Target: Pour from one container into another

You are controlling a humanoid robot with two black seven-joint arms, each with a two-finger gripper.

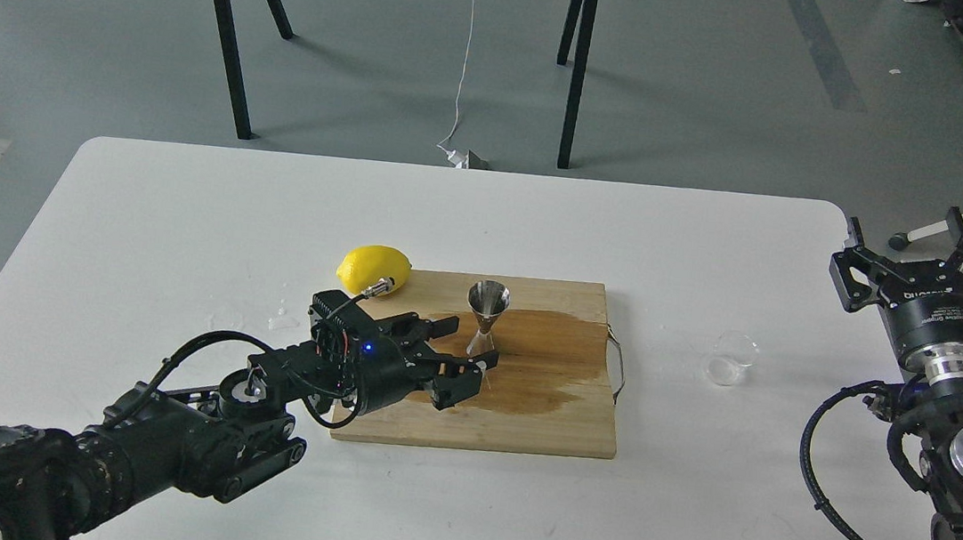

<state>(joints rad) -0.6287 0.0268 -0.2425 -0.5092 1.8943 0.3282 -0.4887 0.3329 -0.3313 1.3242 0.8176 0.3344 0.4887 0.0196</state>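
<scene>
The steel jigger (488, 305) stands upright on the wooden cutting board (519, 426), near its middle. My left gripper (470, 343) is open just left of the jigger's base, its fingertips beside the base rather than around it, holding nothing. The small clear cup (730, 360) stands on the white table right of the board, apart from both grippers. My right gripper (917, 251) is open and raised at the table's right edge, well beyond the cup, with nothing between its fingers.
A yellow lemon (373, 268) lies at the board's back left corner, close behind my left wrist. A dark wet stain (547, 371) spreads across the board right of the jigger. A metal handle (617, 365) sticks out of the board's right side.
</scene>
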